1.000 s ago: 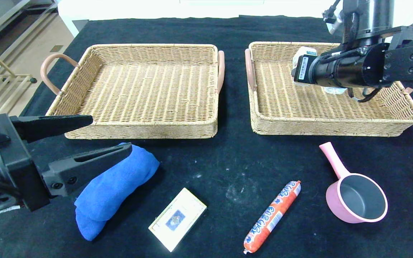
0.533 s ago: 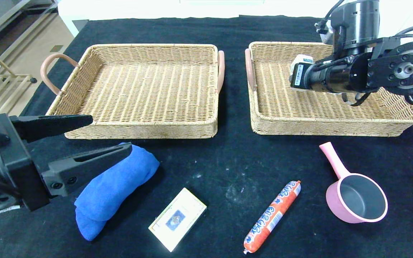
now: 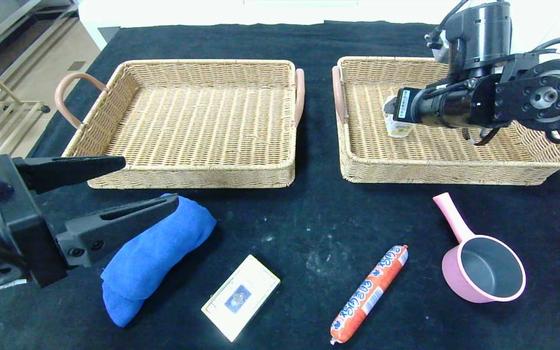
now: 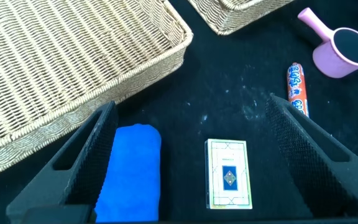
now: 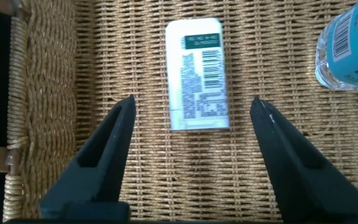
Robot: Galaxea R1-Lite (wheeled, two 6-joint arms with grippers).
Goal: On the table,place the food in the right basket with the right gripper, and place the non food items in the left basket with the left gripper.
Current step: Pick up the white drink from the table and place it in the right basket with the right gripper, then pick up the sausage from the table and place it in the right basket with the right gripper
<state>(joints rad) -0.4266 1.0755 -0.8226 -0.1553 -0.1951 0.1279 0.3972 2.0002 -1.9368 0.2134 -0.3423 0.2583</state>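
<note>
In the head view, two wicker baskets were seen side by side on a black table (image 3: 270,43). The left basket (image 3: 187,180) held nothing visible. The right gripper (image 3: 391,108) was poised over the right basket (image 3: 455,172), near its left end, and a small packet (image 3: 398,128) was partly seen just below it. The left gripper (image 3: 148,187) was held well above the table at the near left, fingers spread wide, over the end of a blue cloth (image 3: 156,257). In front of the baskets a card box (image 3: 240,296), a sausage (image 3: 369,294) and a pink pan (image 3: 484,270) were laid out, well apart from one another

In the left wrist view, the spread fingers (image 4: 86,158) were seen flanking the cloth (image 4: 129,171) and the box (image 4: 229,174), nothing being gripped; the sausage (image 4: 296,87) and pan (image 4: 340,46) lay farther off

In the right wrist view, the fingers (image 5: 104,155) were seen spread apart, the packet (image 5: 197,74) lying flat on the basket floor (image 5: 166,174) between and beyond them, untouched. A bottle (image 5: 352,50) was seen at the edge, also in the basket
</note>
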